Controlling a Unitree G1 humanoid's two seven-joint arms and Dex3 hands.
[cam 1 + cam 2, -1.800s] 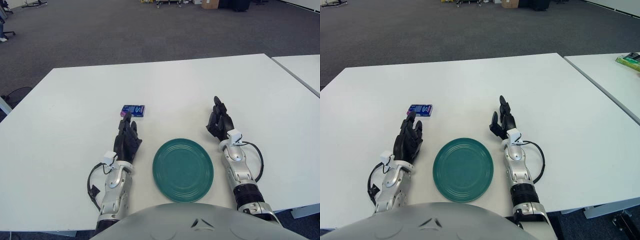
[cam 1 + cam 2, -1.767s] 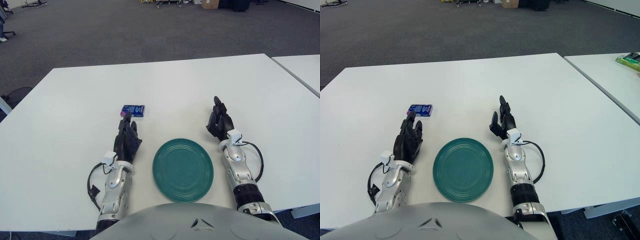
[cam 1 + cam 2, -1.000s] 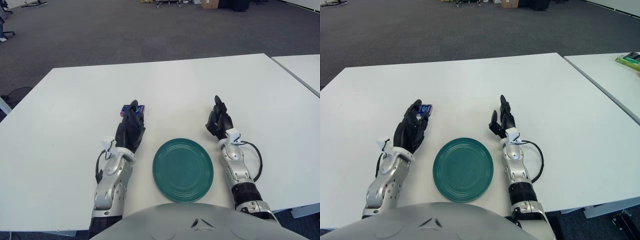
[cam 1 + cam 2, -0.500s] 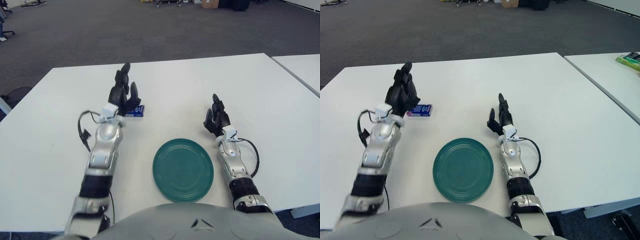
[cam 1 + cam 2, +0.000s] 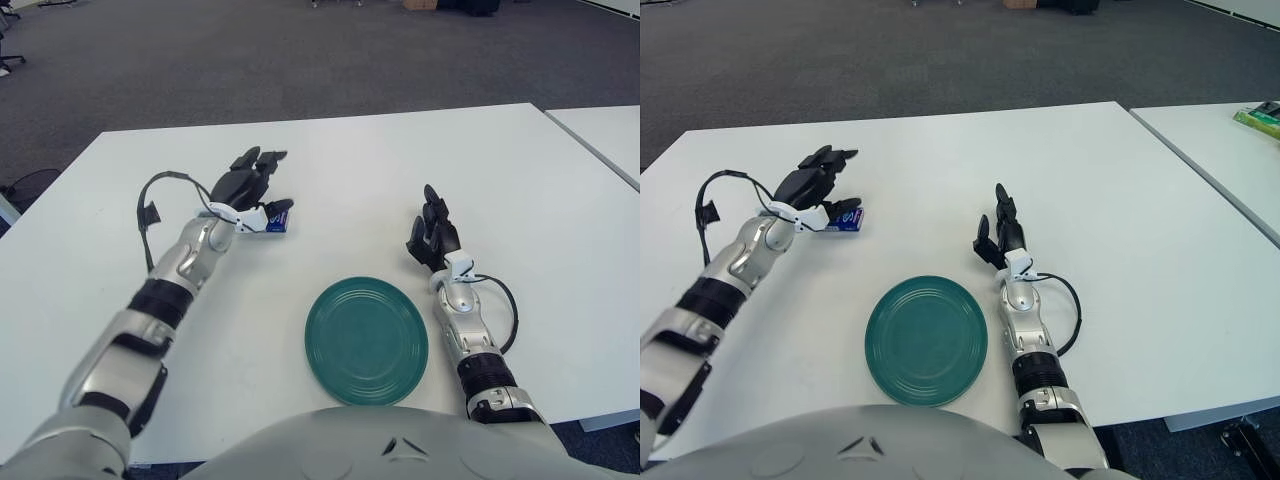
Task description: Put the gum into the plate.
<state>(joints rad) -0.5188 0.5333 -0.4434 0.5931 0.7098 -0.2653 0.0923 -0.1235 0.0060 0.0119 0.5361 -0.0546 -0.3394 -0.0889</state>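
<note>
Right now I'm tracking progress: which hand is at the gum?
The left hand, fingers spread over the gum beyond the plate. The right hand shows beside the plate's right, away from it.

open office or lab hall: grey carpet (image 5: 300,60), white tables (image 5: 480,160).

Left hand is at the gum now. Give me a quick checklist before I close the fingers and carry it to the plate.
1. Left hand over the gum pack: ok, fingers spread above it.
2. Grasp closed on the pack: not ok, it lies flat on the table.
3. Thumb contact with the pack: cannot tell.
4. Green plate free to receive: ok, nothing in it.
5. Right hand out of the carry path: ok, it shows right of the plate.
</note>
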